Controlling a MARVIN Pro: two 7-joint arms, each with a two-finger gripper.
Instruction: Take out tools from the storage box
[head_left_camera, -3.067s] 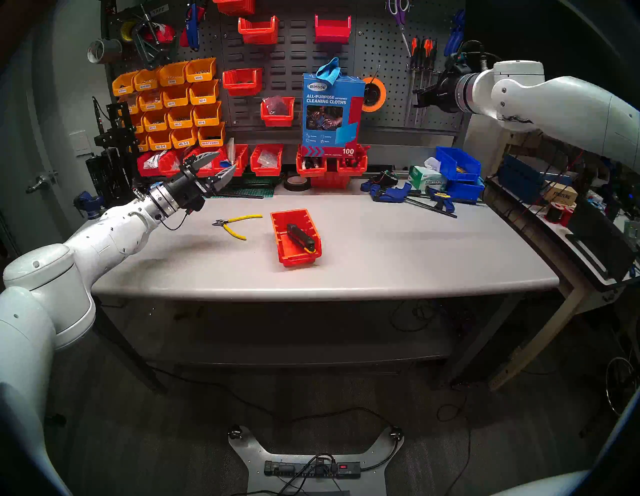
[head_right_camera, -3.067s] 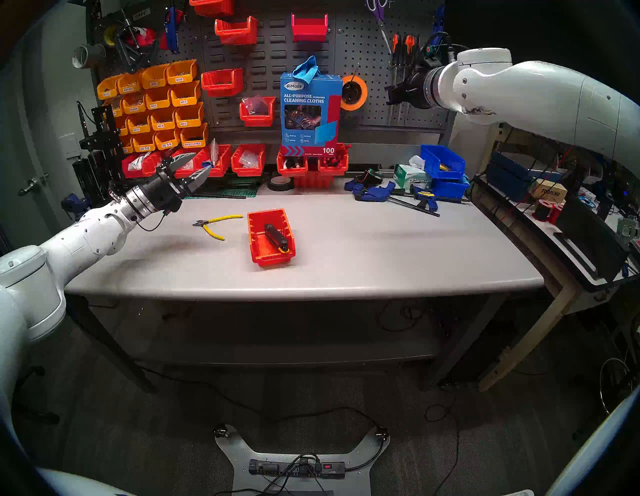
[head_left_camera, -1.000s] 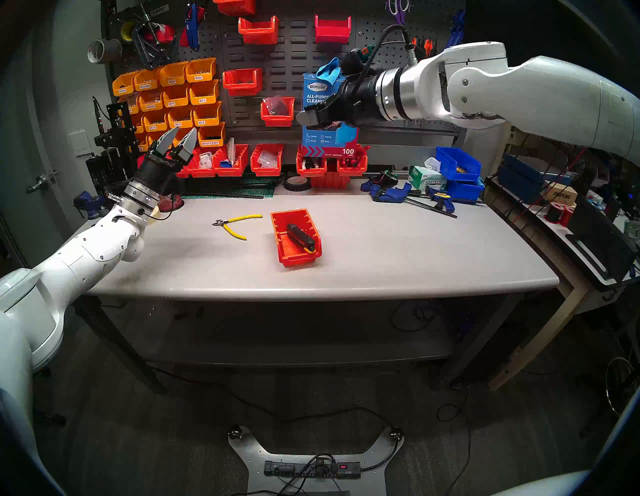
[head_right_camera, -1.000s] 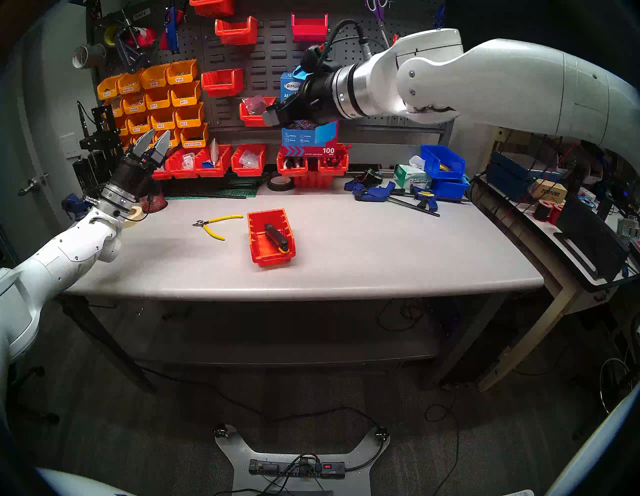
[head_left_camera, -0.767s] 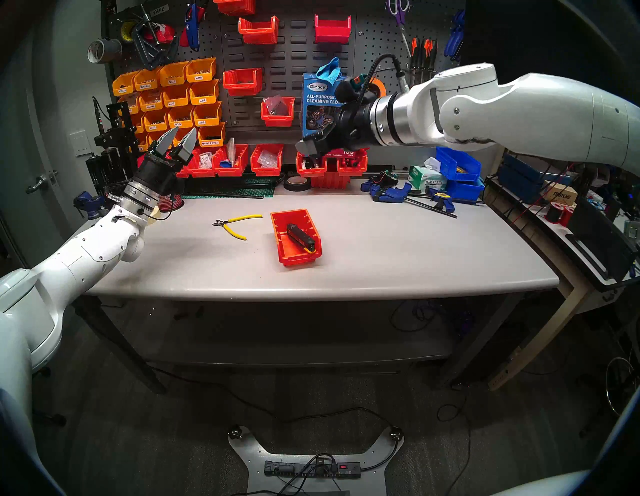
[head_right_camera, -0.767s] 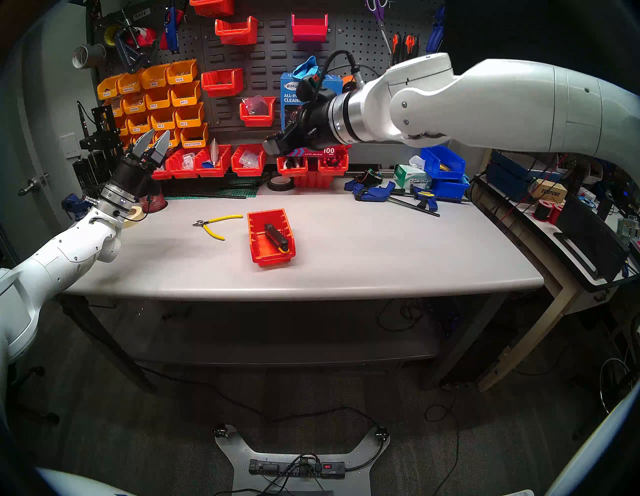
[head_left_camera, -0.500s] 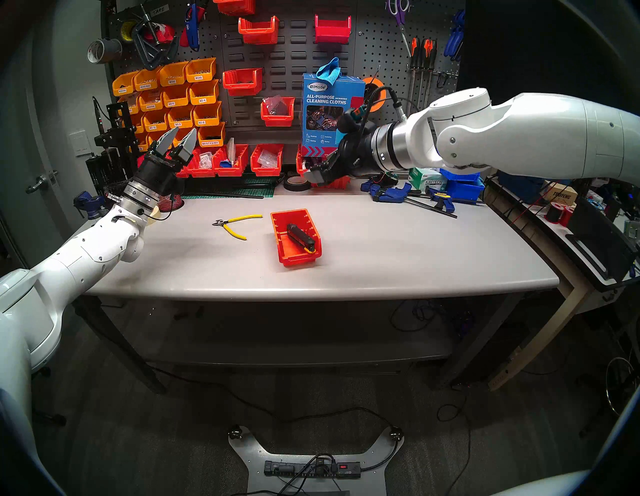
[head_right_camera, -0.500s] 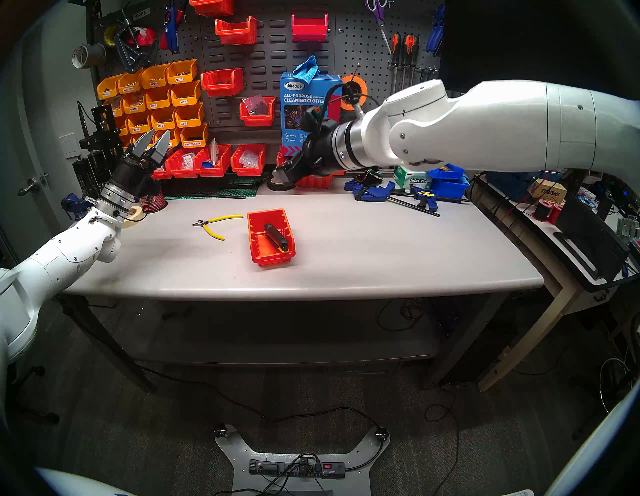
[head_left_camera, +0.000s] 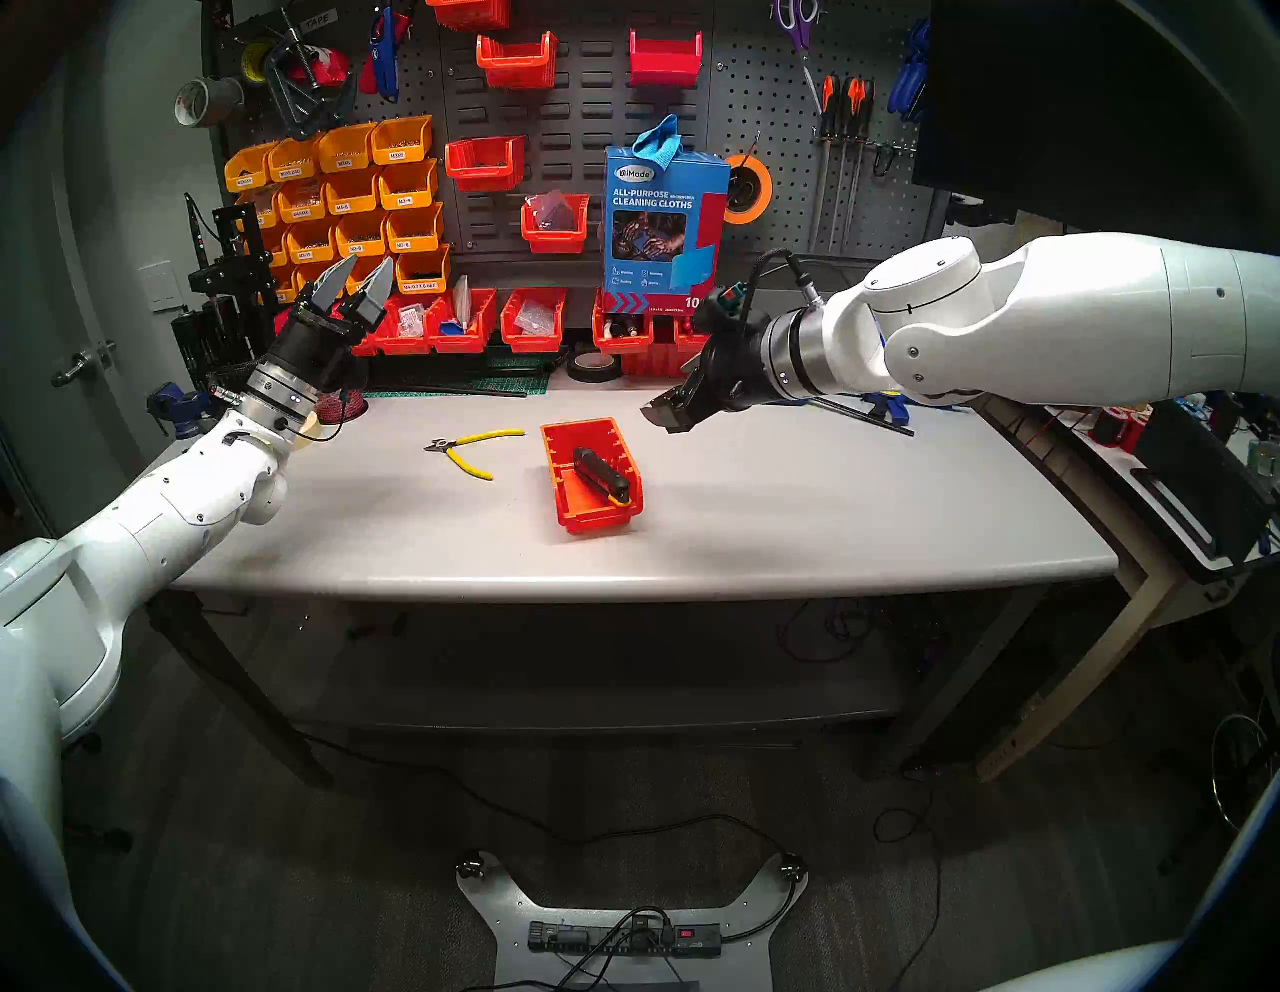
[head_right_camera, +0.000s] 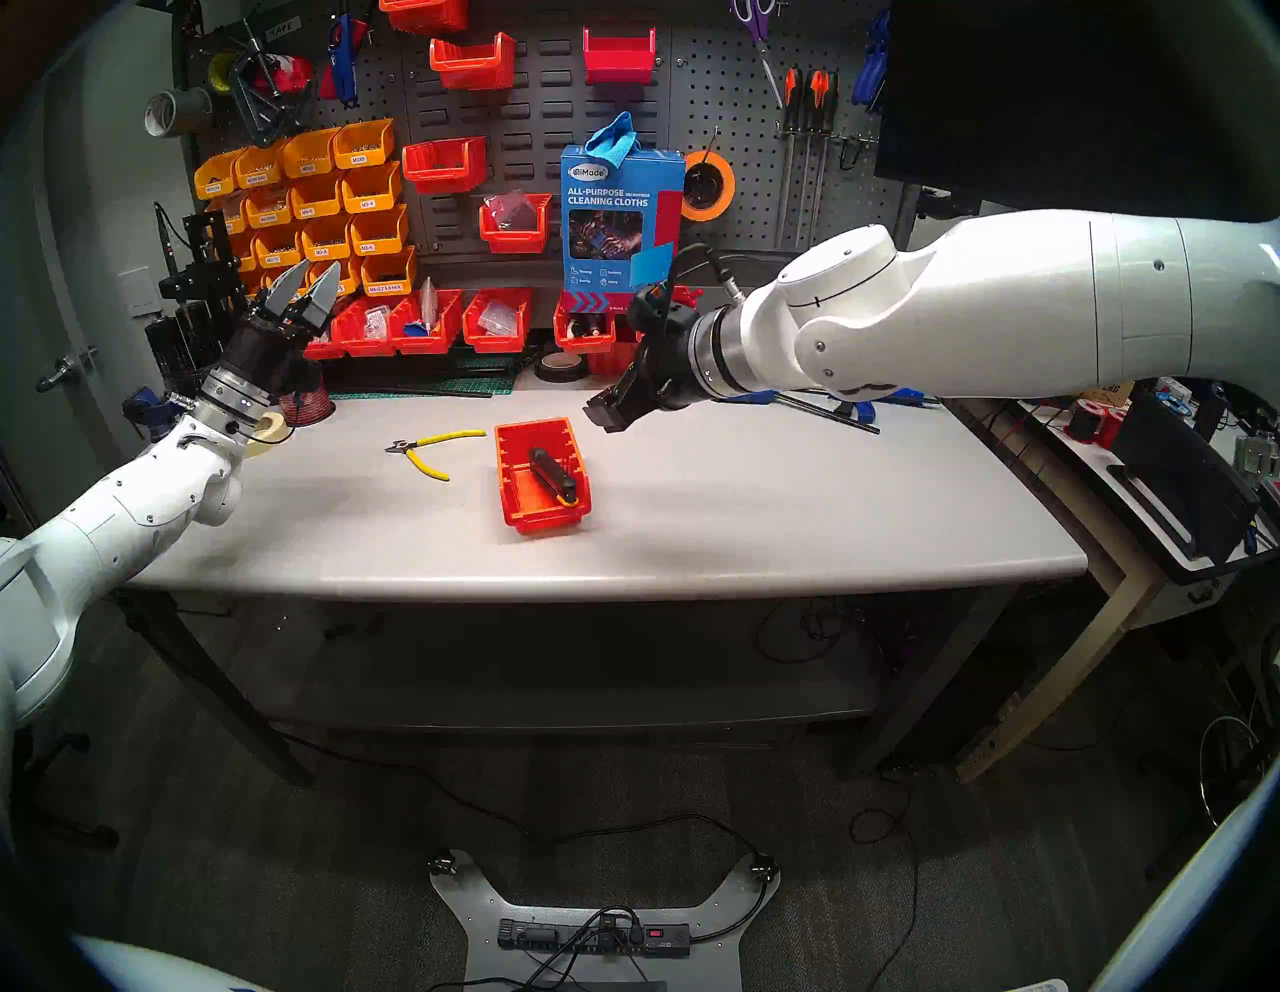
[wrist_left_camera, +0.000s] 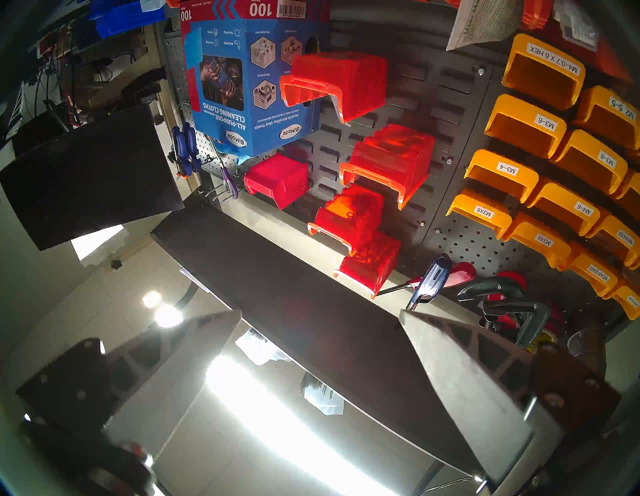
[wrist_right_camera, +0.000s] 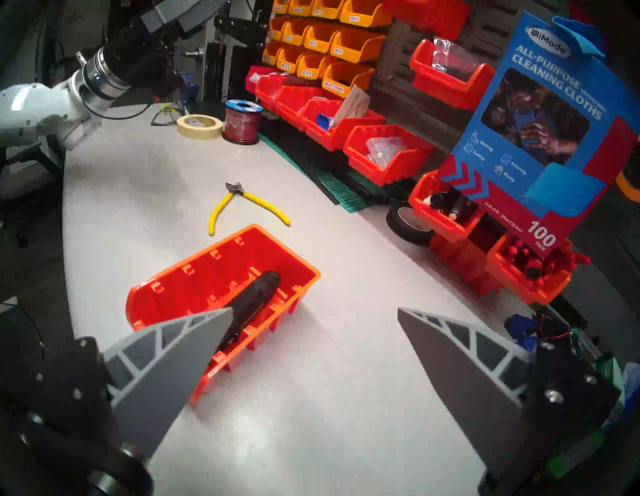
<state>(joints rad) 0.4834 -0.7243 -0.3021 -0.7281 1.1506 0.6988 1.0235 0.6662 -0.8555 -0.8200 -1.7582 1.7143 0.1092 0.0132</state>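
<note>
The red storage box (head_left_camera: 554, 471) (head_right_camera: 500, 471) (wrist_right_camera: 194, 263) stands open-topped at the table's middle. One tool, black and elongated with a yellow-orange end (head_left_camera: 601, 474) (head_right_camera: 552, 474) (wrist_right_camera: 256, 294), lies inside it along the right wall. Yellow-handled cutters (head_left_camera: 471, 450) (head_right_camera: 429, 450) (wrist_right_camera: 242, 204) lie on the table left of the box. My right gripper (head_left_camera: 665, 415) (head_right_camera: 606, 415) (wrist_right_camera: 315, 310) hangs open and empty well above the table, behind and right of the box, tilted down toward it. Over the far left edge my left gripper (head_left_camera: 360, 273) (head_right_camera: 308, 280) (wrist_left_camera: 320, 311) points up at the pegboard, open and empty.
A masking tape roll (wrist_right_camera: 200, 126) and a red wire spool (wrist_right_camera: 242, 121) sit at the back left. Red bins (head_left_camera: 464, 325), a black tape roll (head_left_camera: 594, 366) and a blue cleaning-cloths box (head_left_camera: 665, 222) line the back. Blue clamps (head_left_camera: 886, 405) lie under my right arm.
My right arm has swung down from pegboard height to a hand's length above the table near the box, gripper still open. The left arm moved slightly up and to the left earlier and is now still.
</note>
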